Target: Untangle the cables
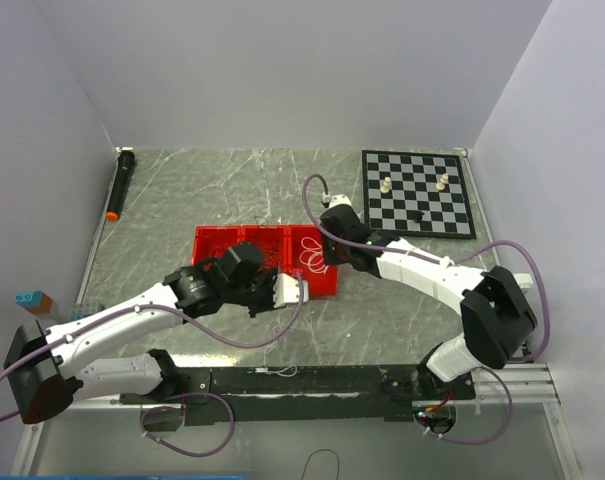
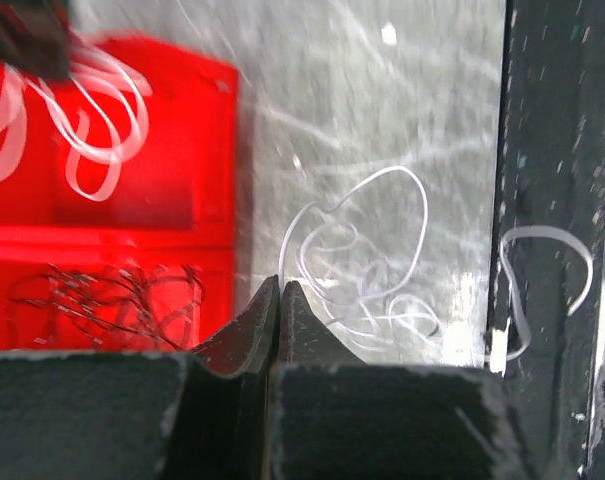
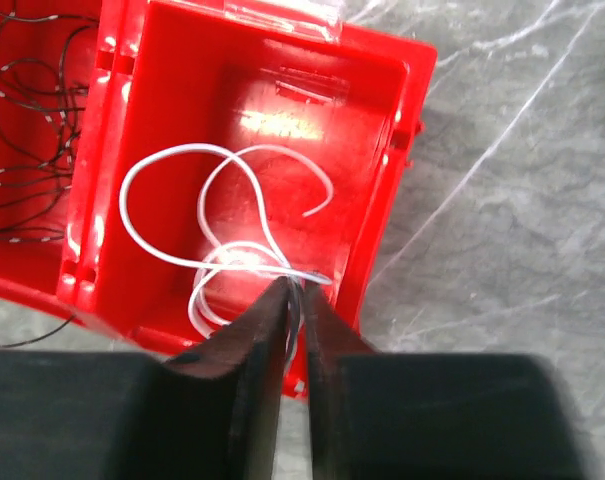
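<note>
The cables are thin wires. A white tangle [image 2: 367, 270] lies on the marble beside the red tray [image 2: 207, 120]. My left gripper [image 2: 280, 285] is shut on one white strand of it that rises from the tips; from above it [image 1: 294, 290] hangs at the tray's near edge. More white cable [image 3: 222, 215] is looped in the tray's right compartment [image 3: 382, 140]. My right gripper [image 3: 295, 290] hovers over that loop, its jaws a crack apart, with the wire lying across the tips. Black cables [image 3: 32, 120] fill the middle compartment.
A chessboard [image 1: 417, 192] with a few pieces lies at the back right. A black marker with an orange tip [image 1: 120, 185] rests along the left wall. A black rail [image 1: 302, 380] runs along the near edge, with a white strand [image 2: 542, 270] on it.
</note>
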Robot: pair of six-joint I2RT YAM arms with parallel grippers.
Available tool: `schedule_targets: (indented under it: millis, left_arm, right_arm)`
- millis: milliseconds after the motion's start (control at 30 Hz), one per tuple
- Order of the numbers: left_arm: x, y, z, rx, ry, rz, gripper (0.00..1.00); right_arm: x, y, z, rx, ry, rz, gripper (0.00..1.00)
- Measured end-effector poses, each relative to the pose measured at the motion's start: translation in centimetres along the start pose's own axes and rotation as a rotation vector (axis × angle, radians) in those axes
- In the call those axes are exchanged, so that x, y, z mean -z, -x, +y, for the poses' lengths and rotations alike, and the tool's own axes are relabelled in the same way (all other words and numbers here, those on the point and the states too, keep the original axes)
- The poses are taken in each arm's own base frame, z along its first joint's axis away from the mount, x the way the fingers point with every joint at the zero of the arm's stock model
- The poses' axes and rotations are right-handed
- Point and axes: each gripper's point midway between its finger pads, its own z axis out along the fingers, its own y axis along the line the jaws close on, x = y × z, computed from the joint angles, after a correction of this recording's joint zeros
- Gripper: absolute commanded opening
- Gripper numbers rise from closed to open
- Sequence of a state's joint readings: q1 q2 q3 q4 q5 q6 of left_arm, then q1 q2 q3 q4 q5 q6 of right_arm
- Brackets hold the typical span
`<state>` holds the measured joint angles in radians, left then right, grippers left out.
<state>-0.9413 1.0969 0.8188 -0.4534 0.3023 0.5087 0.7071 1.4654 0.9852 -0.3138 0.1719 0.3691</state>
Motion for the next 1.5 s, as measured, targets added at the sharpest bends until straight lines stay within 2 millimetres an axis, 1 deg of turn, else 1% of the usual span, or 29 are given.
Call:
schedule_targets:
  millis: [33, 100, 133, 167, 333, 367, 433, 500, 533, 600, 700, 800, 900, 967, 1033, 1100, 1133, 1167, 1267, 1300, 1367, 1433, 1500]
  left_arm:
    - [0.3, 0.7, 0.2, -0.001, 0.003, -0.014, 0.01]
    - [1.0, 2.6, 0.8, -0.005, 0.011, -0.049, 0.01]
    - [1.4, 3.4, 1.1, -0.006, 0.017, -0.067, 0.01]
    - [1.8, 4.5, 1.4, -0.009, 0.023, -0.089, 0.01]
    - [4.7, 10.3, 3.3, -0.035, 0.069, -0.215, 0.01]
    - [5.3, 11.5, 3.7, -0.043, 0.08, -0.241, 0.01]
    - [6.2, 13.4, 4.3, -0.058, 0.099, -0.279, 0.01]
    - [6.9, 14.7, 4.8, -0.077, 0.122, -0.312, 0.01]
    - [7.0, 15.1, 4.8, -0.085, 0.131, -0.326, 0.01]
    - [7.2, 15.7, 5.0, -0.104, 0.151, -0.344, 0.01]
    - [7.0, 16.6, 5.4, -0.147, 0.192, -0.373, 0.01]
    - [6.9, 17.4, 6.3, -0.175, 0.249, -0.398, 0.01]
    - [6.8, 18.4, 8.1, -0.195, 0.334, -0.426, 0.01]
    - [6.5, 18.7, 9.6, -0.201, 0.394, -0.432, 0.01]
    - [6.0, 18.7, 11.0, -0.198, 0.452, -0.431, 0.01]
    - [5.2, 18.2, 12.4, -0.186, 0.491, -0.416, 0.01]
    - [4.6, 17.7, 13.4, -0.176, 0.521, -0.402, 0.01]
    - [4.4, 17.4, 14.0, -0.168, 0.537, -0.393, 0.01]
    - [3.2, 15.8, 16.9, -0.136, 0.604, -0.35, 0.01]
    - [2.7, 14.9, 18.0, -0.119, 0.624, -0.326, 0.01]
    - [1.8, 13.4, 19.6, -0.097, 0.644, -0.283, 0.01]
    - [1.0, 12.1, 20.5, -0.083, 0.656, -0.249, 0.01]
    - [0.4, 11.2, 20.9, -0.085, 0.66, -0.228, 0.01]
  right_arm:
    - [-0.3, 0.1, 0.1, -0.001, -0.005, 0.003, 0.37]
    - [-0.4, 0.6, 0.3, -0.004, -0.008, -0.002, 0.5]
    - [-0.3, 1.0, 0.4, -0.01, -0.008, -0.009, 0.53]
    - [-0.2, 1.5, 0.6, -0.014, -0.007, -0.02, 0.58]
    - [0.7, 3.5, 1.5, -0.041, 0.012, -0.062, 0.77]
    - [1.0, 3.7, 1.6, -0.045, 0.017, -0.068, 0.79]
    - [2.1, 4.0, 1.6, -0.065, 0.031, -0.084, 0.8]
    - [4.0, 4.6, 1.5, -0.086, 0.051, -0.122, 0.8]
    - [4.9, 4.9, 1.5, -0.097, 0.061, -0.143, 0.8]
    - [7.3, 5.8, 1.1, -0.126, 0.08, -0.209, 0.8]
    - [10.7, 7.1, 0.1, -0.175, 0.086, -0.313, 0.79]
    - [13.2, 8.2, -1.5, -0.228, 0.056, -0.407, 0.77]
    - [14.8, 8.3, -3.4, -0.275, 0.005, -0.481, 0.77]
    - [15.2, 7.6, -4.5, -0.295, -0.021, -0.508, 0.76]
    - [15.0, 6.6, -5.3, -0.309, -0.043, -0.51, 0.76]
    - [14.5, 5.8, -5.7, -0.317, -0.058, -0.502, 0.76]
    - [14.3, 5.4, -5.9, -0.321, -0.065, -0.496, 0.76]
    - [14.0, 4.9, -6.0, -0.324, -0.072, -0.487, 0.76]
    - [13.6, 4.0, -6.4, -0.333, -0.089, -0.468, 0.76]
    - [13.6, 3.8, -6.6, -0.338, -0.094, -0.467, 0.76]
    - [14.0, 3.7, -6.9, -0.346, -0.097, -0.476, 0.75]
    - [14.5, 3.6, -7.2, -0.357, -0.098, -0.494, 0.75]
    - [14.9, 3.6, -7.5, -0.364, -0.104, -0.508, 0.75]
